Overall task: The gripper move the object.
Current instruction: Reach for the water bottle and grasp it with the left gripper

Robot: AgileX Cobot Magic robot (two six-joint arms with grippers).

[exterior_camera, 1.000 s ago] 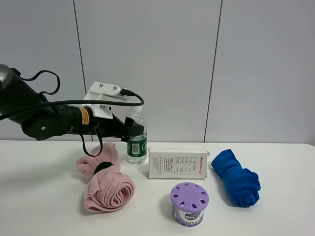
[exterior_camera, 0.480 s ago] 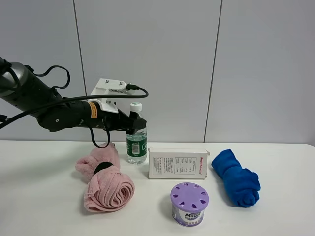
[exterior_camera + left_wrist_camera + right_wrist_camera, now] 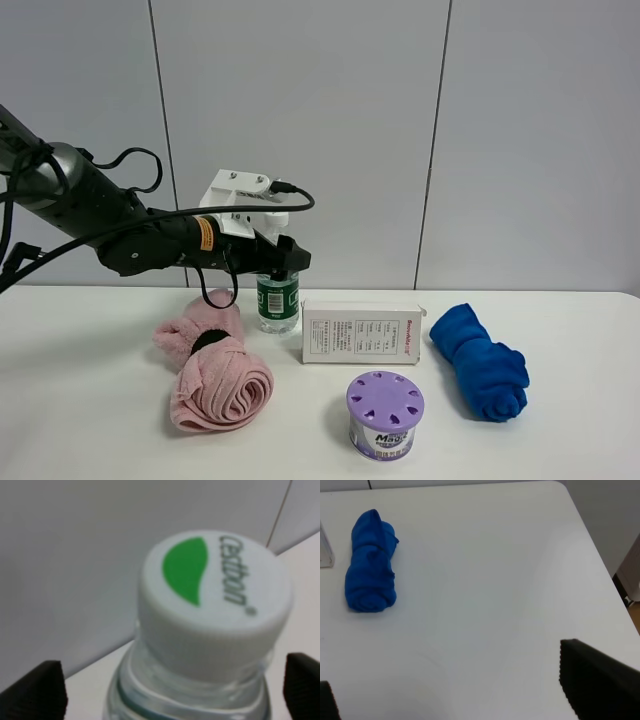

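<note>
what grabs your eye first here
The black gripper reaches in from the left, jaws open either side of the water bottle at the back of the table. In front lie a pink towel on the left, a white box and purple-lidded can in the middle, a blue towel on the right.

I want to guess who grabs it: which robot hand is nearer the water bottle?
Left. The left gripper straddles the water bottle. The right gripper hovers over the table beyond the blue towel, far off.
</note>
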